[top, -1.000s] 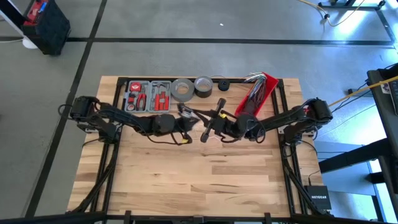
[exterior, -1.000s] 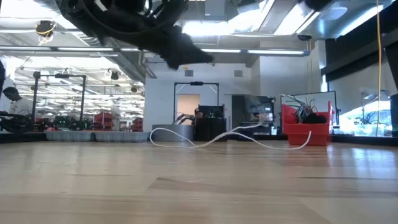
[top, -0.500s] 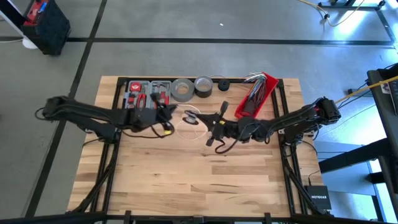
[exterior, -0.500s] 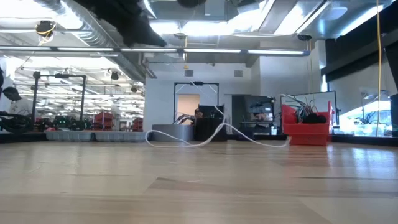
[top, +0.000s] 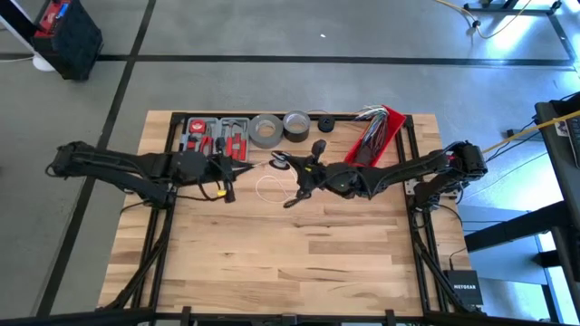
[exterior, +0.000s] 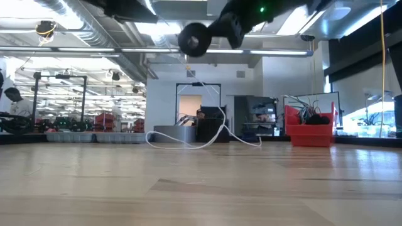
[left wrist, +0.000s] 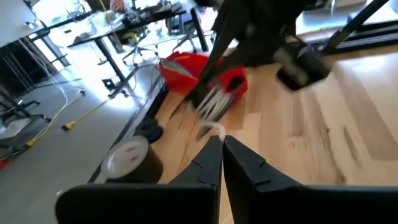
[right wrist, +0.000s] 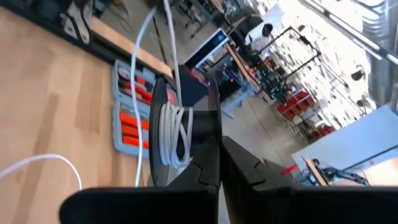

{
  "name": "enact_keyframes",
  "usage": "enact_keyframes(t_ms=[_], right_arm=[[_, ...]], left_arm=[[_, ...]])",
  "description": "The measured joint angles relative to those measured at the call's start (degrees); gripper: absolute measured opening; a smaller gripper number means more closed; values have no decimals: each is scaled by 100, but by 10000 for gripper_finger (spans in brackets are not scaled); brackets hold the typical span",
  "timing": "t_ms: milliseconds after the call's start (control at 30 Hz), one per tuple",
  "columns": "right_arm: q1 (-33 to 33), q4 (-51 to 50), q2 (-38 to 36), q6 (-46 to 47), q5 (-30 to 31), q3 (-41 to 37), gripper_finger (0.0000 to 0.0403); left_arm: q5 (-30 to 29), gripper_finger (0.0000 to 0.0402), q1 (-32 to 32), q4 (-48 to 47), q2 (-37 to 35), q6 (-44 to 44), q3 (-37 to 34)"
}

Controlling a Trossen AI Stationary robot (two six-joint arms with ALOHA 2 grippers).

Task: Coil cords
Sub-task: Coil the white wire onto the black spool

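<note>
**Both hands closed, white cord partly wound**

The right hand (top: 292,167) is pinched on the rim of a black spool wound with white cord (right wrist: 175,135), raised above the tabletop (top: 299,254) near its middle. The left hand (top: 237,168) — fingers pressed together — sits just beside. More cord trails slack across the wood below the spool.

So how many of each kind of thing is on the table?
Tape rolls: 2, a grey roll and a black roll
Tool trays: 2
Red bins: 1
White cords: 1
Small black round things: 1
Total: 7
</note>
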Motion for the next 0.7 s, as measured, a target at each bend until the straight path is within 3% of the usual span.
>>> enact_keyframes(t_ms=[433,700], right_arm=[[-135,-81,609,470,29,561,5],[-133,-43,688,1168,-62,897,5]], left_arm=[[309,4,0,1634,1147,0,4],[309,4,101,2143,1808,186,4]])
